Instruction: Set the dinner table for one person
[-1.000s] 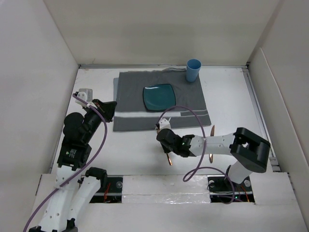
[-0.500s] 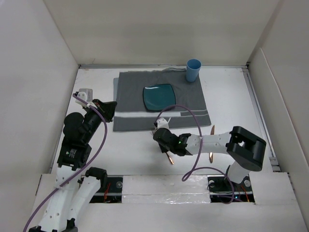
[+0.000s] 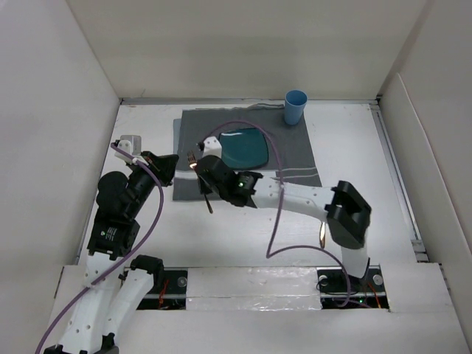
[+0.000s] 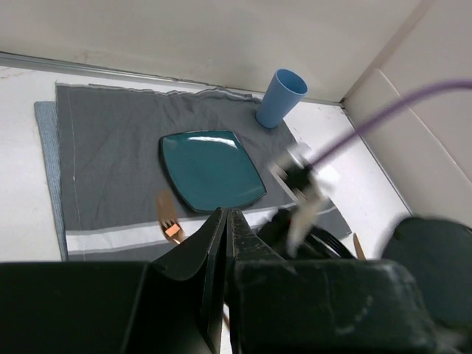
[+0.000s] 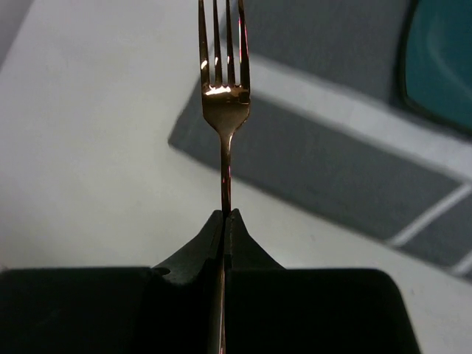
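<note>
Overhead and wrist views, place setting under way. The dinner table (image 3: 354,147), a white bench, fills the floor of the enclosure ahead of both arm bases and carries everything else. A grey striped placemat (image 3: 195,133) lies at its far middle. The right arm (image 3: 310,200) reaches leftward across the bench. The left arm (image 3: 118,203) stands just off the mat's left edge, its jaws pressed together on nothing. A teal square plate (image 3: 247,147) sits mid-mat, and a blue cup (image 3: 295,107) stands upright at the far right corner.

The right jaws are pinched on the handle of a copper fork (image 5: 223,96), tines pointing away over the mat's near left part.

The step appears to be laying the fork left of the plate. It would go best lowered level, parallel to the plate's left edge and clear of it, and let go only once it rests on the cloth.

The fork is held up clear of the mat. Its handle is hidden between the jaws. A copper utensil (image 3: 322,234) by the right elbow is partly covered, kind unclear.
</note>
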Action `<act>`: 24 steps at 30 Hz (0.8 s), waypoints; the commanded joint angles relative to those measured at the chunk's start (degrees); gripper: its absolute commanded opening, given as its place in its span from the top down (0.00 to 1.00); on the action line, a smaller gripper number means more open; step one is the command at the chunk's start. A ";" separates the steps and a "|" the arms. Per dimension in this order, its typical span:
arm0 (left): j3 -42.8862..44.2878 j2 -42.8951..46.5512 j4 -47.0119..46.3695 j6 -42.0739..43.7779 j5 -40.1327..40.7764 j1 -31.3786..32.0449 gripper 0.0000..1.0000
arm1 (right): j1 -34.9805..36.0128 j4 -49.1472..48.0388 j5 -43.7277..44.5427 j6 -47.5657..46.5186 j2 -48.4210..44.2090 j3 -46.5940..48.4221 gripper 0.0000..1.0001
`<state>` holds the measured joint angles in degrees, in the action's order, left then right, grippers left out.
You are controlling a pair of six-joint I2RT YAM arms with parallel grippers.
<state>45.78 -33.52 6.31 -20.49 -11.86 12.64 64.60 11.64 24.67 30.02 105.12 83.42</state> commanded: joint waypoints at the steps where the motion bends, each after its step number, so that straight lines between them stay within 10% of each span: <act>1: 1.77 0.03 -2.52 -0.51 -0.27 -0.25 1.00 | -3.42 1.45 1.79 2.76 9.53 12.24 1.00; 24: 2.30 0.03 -2.09 -0.60 -2.03 -0.25 1.00 | -17.49 14.82 -9.19 12.96 42.97 54.92 1.00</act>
<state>45.78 -33.61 6.31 -20.91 -12.95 12.64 48.05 26.39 17.91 42.15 147.22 134.56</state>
